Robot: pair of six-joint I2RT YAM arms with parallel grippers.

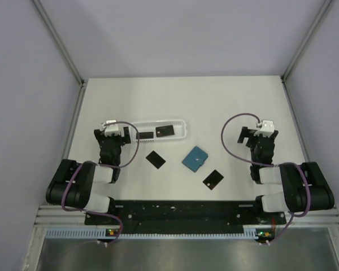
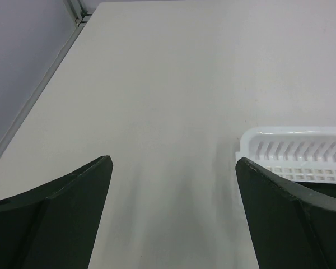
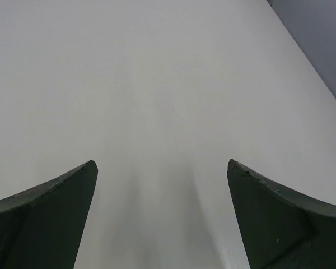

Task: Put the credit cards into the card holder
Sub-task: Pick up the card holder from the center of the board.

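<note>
In the top view, the teal card holder (image 1: 196, 158) is lying in the middle of the table (image 1: 175, 96). Two black credit cards (image 1: 155, 159) are lying beside it, one on each side. Two more are lying in the white tray (image 1: 185, 130), far and left.

In the left wrist view, the left gripper (image 2: 173, 162) is gaping wide, holding nothing, with the tray corner just right.

In the right wrist view, the right gripper (image 3: 162, 165) is gaping wide too, holding nothing.

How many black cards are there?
4. Two lie inside the white tray: a left card and a right card. A third card lies on the table left of the blue card holder; a fourth card right of it. More could hide beneath these.
</note>
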